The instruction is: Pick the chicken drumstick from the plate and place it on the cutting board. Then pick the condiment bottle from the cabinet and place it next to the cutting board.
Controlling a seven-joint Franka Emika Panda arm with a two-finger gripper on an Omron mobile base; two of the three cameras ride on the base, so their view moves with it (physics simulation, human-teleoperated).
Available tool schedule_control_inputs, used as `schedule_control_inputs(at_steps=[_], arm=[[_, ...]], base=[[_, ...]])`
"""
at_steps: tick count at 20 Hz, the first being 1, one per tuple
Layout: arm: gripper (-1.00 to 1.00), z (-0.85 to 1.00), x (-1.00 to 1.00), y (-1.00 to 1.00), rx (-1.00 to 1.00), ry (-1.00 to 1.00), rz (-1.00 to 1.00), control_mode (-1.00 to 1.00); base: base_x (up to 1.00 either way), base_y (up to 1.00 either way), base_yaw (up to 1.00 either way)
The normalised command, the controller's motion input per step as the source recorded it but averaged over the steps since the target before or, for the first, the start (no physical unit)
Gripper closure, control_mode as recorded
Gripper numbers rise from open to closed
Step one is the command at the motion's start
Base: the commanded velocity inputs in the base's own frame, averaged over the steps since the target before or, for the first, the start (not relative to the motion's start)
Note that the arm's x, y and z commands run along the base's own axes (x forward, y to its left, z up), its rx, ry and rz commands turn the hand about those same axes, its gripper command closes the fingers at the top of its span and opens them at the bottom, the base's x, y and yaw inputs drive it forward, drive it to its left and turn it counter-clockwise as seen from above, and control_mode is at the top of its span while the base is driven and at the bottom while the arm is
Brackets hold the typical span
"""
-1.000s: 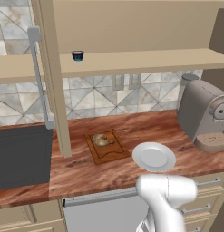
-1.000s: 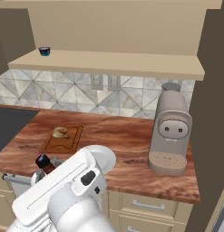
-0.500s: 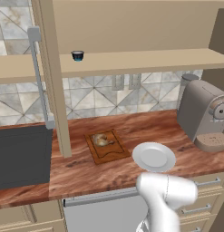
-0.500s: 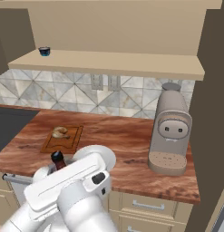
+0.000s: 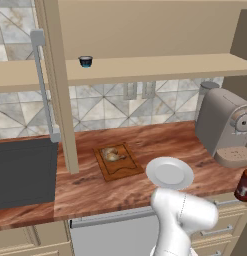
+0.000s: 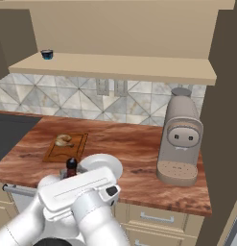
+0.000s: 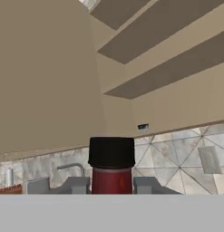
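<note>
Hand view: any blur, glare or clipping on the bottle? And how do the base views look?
Hand view: condiment bottle is crisp, very close, cut off at the bottom, clamped in the hand; no glare. Left base view: flat even light, drumstick small and low in detail on the cutting board. Right base view: soft, the arm hides much of the plate.

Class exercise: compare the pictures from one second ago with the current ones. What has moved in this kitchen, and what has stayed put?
The condiment bottle, clamped in the shut pincer, has travelled with the arm: in the right base view it rose from the counter's front-left edge and shifted right, toward the plate. The grip did not change. The chicken drumstick on the cutting board, the plate, the coffee machine and the shelf cup stayed put.
</note>
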Motion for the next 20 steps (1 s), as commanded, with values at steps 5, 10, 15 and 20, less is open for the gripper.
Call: schedule_control_inputs(at_steps=[5, 10, 15, 20], arm=[[1.00, -0.46, 0.28, 0.40, 0.21, -0.11, -0.07, -1.00], [1.00, -0.39, 0.20, 0.39, 0.09, -0.23, -0.09, -1.00], [1.00, -0.43, 0.19, 0.26, 0.00, -0.24, -0.13, -1.00], [1.00, -0.14, 0.16, -0.07, -0.07, -0.16, -0.12, -1.00]], base=[[0.00, 0.00, 0.00], [0.00, 0.00, 0.00], [0.00, 0.00, 0.00], [0.00, 0.00, 0.00]])
